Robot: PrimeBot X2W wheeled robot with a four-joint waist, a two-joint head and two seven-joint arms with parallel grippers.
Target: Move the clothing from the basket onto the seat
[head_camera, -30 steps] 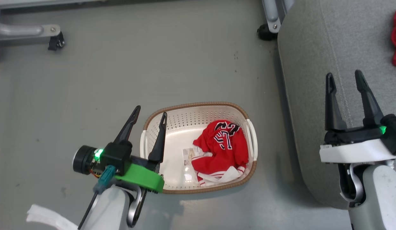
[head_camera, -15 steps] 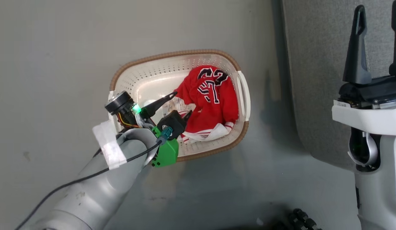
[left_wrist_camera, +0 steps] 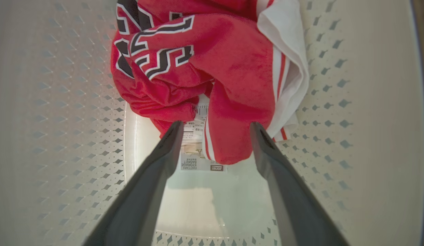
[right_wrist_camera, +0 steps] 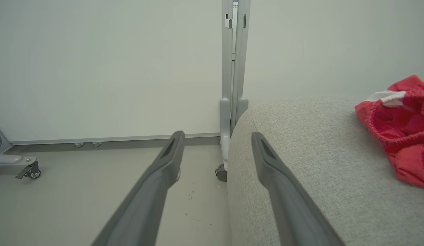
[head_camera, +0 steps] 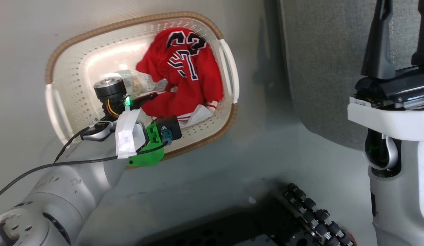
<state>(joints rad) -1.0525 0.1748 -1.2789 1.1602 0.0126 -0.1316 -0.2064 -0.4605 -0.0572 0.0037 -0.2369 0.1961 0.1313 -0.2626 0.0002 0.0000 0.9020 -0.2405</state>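
The left jaws are down inside the basket (head_camera: 130,23), spread wide and pinching nothing. In the left wrist view their two dark fingers (left_wrist_camera: 153,177) stand either side of a hanging fold of the red jersey (left_wrist_camera: 229,85), with the tips level with the fold's lower part; whether either tip touches the cloth I cannot tell. The jersey lies crumpled at the side of the basket nearer the seat (head_camera: 321,51), its dark white-edged numerals facing up and white striped trim at one edge. A paper label (left_wrist_camera: 198,164) on the basket's bottom is partly under it. The basket stands on the grey floor (head_camera: 232,160), just beside the seat. The right jaws are also spread and empty, held up at the seat's edge; in the right wrist view one finger (right_wrist_camera: 153,184) is over the floor and the other over the cushion's rounded edge. A second red garment (right_wrist_camera: 399,133) with white trim lies bunched on the seat, well apart from those jaws. A grey metal frame (right_wrist_camera: 232,102) on a castor stands by the pale wall
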